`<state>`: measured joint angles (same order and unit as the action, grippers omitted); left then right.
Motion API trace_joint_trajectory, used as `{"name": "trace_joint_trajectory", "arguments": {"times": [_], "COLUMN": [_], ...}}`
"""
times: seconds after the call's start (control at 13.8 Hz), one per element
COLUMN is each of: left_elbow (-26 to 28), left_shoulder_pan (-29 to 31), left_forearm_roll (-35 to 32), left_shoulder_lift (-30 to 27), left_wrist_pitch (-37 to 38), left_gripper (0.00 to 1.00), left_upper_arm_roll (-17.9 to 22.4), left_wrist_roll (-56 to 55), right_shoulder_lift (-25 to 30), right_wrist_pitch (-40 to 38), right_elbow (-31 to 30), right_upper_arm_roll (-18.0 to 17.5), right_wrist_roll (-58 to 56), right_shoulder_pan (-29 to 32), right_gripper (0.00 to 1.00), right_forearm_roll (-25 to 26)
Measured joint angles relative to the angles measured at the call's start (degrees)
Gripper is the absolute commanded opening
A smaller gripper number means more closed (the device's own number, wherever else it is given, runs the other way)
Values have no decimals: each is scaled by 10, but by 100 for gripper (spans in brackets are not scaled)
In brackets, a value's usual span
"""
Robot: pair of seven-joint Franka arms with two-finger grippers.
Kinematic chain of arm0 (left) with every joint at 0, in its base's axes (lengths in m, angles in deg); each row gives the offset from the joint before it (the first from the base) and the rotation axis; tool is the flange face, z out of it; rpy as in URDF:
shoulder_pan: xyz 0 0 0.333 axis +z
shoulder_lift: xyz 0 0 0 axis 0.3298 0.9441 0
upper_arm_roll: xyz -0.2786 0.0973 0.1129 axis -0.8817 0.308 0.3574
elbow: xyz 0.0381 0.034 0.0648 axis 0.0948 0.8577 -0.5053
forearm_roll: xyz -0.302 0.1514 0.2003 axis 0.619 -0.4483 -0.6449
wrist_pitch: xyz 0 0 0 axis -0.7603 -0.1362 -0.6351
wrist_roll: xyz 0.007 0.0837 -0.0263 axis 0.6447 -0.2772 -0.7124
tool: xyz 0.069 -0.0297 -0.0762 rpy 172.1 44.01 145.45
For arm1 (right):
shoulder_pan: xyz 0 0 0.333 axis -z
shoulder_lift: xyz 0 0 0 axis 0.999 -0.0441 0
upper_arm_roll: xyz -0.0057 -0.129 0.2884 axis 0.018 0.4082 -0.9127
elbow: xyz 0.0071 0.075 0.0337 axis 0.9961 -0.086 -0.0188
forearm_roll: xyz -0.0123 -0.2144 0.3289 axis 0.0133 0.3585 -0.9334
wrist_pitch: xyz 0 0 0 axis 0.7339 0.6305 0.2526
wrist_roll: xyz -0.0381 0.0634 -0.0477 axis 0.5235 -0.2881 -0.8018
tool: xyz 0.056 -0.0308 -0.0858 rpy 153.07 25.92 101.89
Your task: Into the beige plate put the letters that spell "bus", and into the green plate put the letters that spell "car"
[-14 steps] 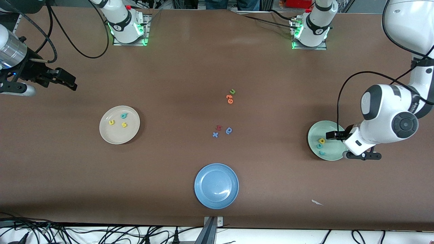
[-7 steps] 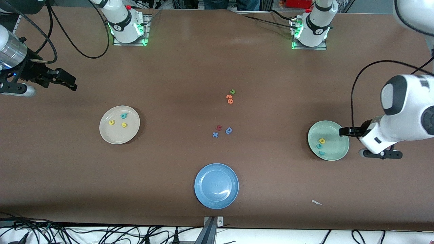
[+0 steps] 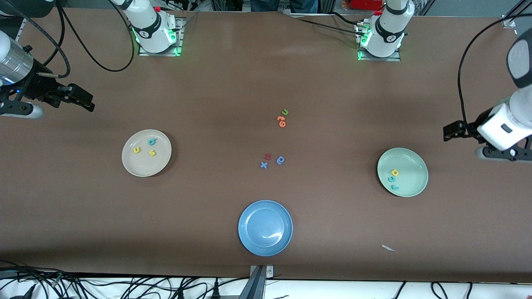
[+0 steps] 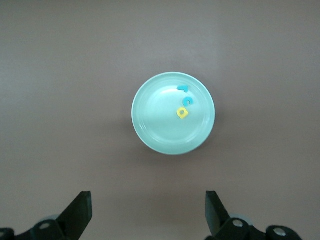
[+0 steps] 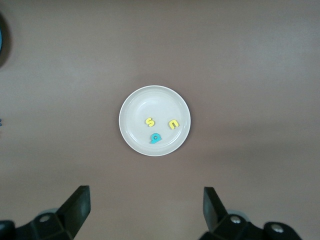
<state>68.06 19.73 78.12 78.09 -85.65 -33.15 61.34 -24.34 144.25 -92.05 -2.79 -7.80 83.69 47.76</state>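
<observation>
Beige plate (image 3: 146,153) sits toward the right arm's end of the table; in it I read a teal "b" (image 3: 151,142), a yellow "u" (image 3: 136,150) and a yellow "s" (image 3: 152,153), all three lying apart from one another. Green plate (image 3: 402,172) sits toward the left arm's end and holds a yellow "a" (image 3: 394,172), a teal "c" (image 3: 391,179) and a teal "r" (image 3: 394,187) in a short row near the rim. Both sets confirmed on the wrist views: the green plate (image 4: 173,113) with its three letters, the beige plate (image 5: 154,120) with its three. Left gripper (image 3: 453,131) hangs in the air over bare table beside the green plate, jaws spread wide, nothing between them. Right gripper (image 3: 81,99) hangs over bare table at the right arm's end, also wide apart and holding nothing; I log that arm as waiting. Still on the table (image 3: 216,83) mid-way between the plates: a green "u" (image 3: 284,112) touching an orange letter pair (image 3: 282,121), and nearer the camera a red letter (image 3: 268,156), a blue round letter (image 3: 281,160) and a blue "x" (image 3: 264,165). Blue plate (image 3: 265,228) lies nearest the camera with nothing in it; a white scrap (image 3: 388,248) lies toward the left arm's end.
</observation>
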Motion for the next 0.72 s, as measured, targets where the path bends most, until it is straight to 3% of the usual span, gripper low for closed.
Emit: {"name": "trace_joint_trajectory", "arguments": {"times": [0.14, 0.72], "left_elbow": [2, 2], "left_shoulder_pan": [-26, -37], "left_forearm_roll": [11, 22], "left_shoulder_lift": [-26, -87], "left_wrist_pitch": [20, 46], "left_gripper": [100, 100], "left_upper_arm_roll": [16, 20], "left_wrist_roll": [0, 0], "right_shoulder_lift": [0, 0], "right_wrist_pitch": [0, -1], "right_elbow": [0, 0], "right_upper_arm_roll": [0, 0], "right_wrist_roll": [0, 0], "right_shoulder_pan": [0, 0], "right_gripper": [100, 100], "right_forearm_roll": [0, 0]}}
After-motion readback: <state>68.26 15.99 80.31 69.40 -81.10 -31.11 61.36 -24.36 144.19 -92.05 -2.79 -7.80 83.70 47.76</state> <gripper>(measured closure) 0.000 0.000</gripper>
